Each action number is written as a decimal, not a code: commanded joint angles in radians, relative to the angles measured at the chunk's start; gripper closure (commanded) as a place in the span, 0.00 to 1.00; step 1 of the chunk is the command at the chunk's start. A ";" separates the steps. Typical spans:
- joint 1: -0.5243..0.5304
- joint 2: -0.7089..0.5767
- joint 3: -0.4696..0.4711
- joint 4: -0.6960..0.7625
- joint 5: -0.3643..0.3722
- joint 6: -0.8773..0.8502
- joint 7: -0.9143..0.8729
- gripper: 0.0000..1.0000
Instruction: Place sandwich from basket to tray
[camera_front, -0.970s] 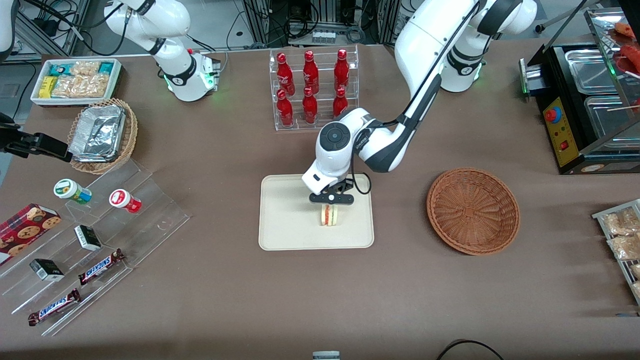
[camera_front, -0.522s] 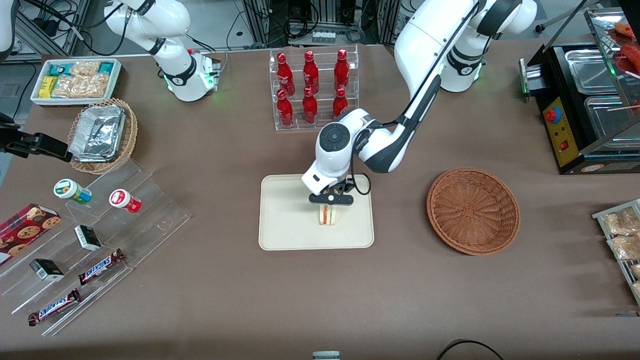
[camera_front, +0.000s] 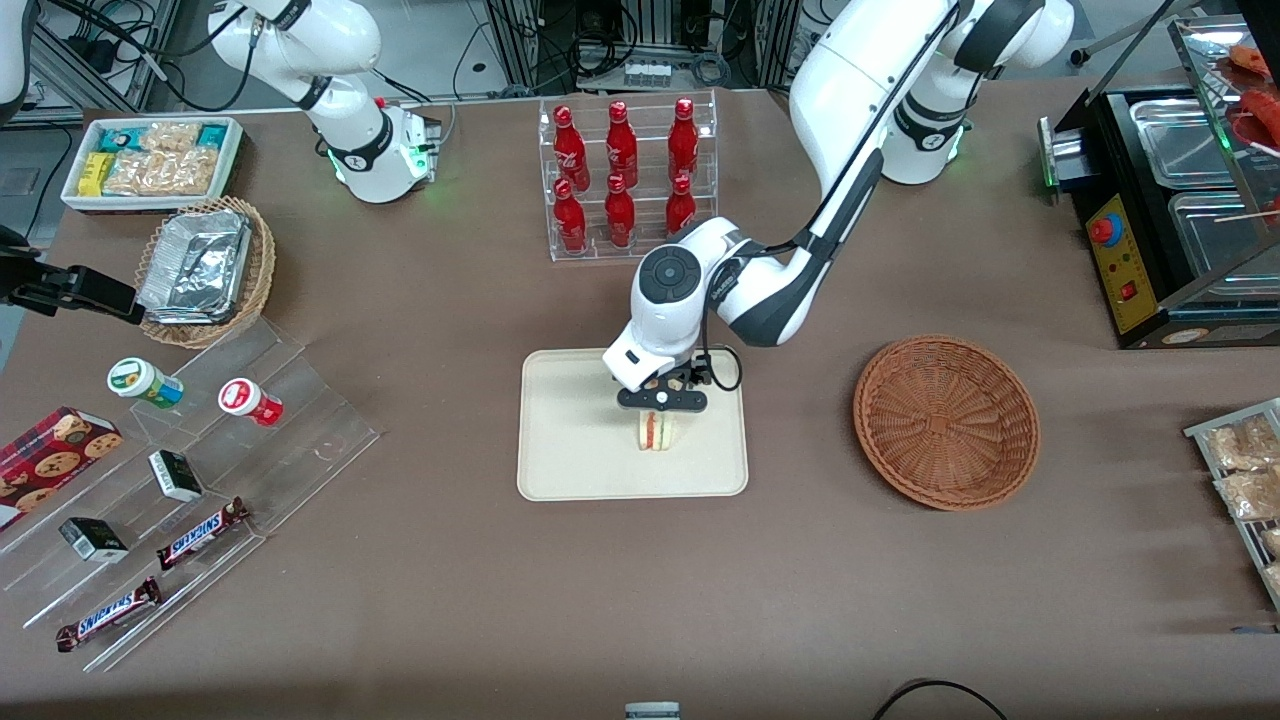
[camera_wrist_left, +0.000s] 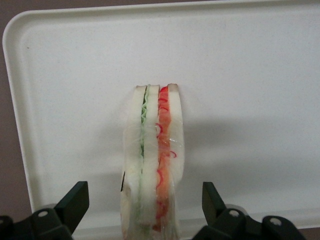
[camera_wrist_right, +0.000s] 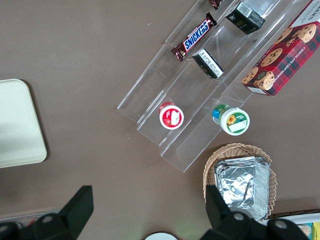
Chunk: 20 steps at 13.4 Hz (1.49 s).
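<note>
Gripper (camera_front: 661, 409) open over unlabelled sandwich (camera_wrist_left: 152, 165); Snickers bars (camera_front: 203, 533) nearby.

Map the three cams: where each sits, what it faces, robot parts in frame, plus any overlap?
Front view: high, facing both arms across the table; the left arm reaches down, gripper over the sandwich on the tray, basket empty.
Left wrist view: on the working wrist, looking down at the sandwich standing on the tray; jaws open, fingers apart from the wrap.
Right wrist view: on the parked wrist, looking down at the acrylic snack steps; its own fingertips show.
Shared: all three show the tray.
</note>
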 joint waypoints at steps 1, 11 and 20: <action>0.000 -0.003 0.008 0.031 0.004 -0.065 -0.003 0.00; 0.194 -0.134 0.020 0.053 -0.063 -0.213 0.111 0.00; 0.341 -0.230 0.032 0.047 -0.082 -0.355 0.215 0.00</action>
